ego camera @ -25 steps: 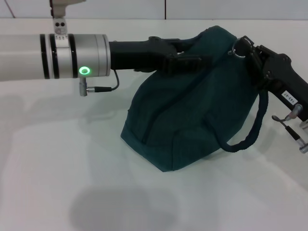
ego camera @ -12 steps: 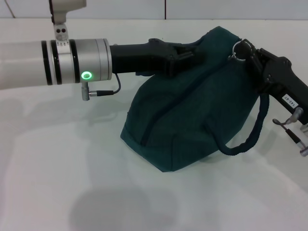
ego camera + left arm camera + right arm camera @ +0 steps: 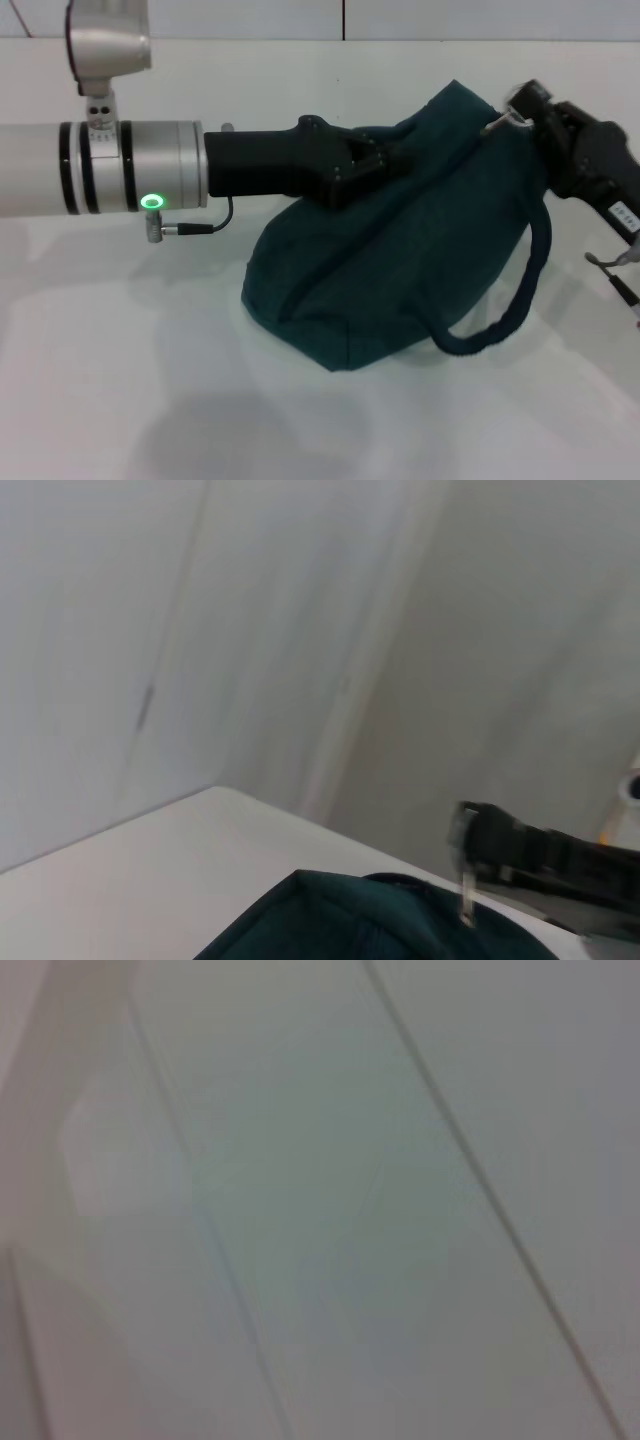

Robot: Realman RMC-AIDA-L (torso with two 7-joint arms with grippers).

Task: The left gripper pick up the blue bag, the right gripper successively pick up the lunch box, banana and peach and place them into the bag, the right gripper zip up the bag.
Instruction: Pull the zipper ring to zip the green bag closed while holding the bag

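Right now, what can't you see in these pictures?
- Inside the bag: head view, the cloth hides whatever it holds.
- Left gripper fingertips: head view, bag fabric covers them.
- Right gripper fingertips: head view, pressed at the bag's top by the metal ring; too small to tell.
- Right wrist view: only a blurred pale surface.
- Lunch box, banana, peach: in no view.

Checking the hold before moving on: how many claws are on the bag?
2. The left claw is at the blue bag's upper left edge; the right claw is at its top right corner by the metal ring.
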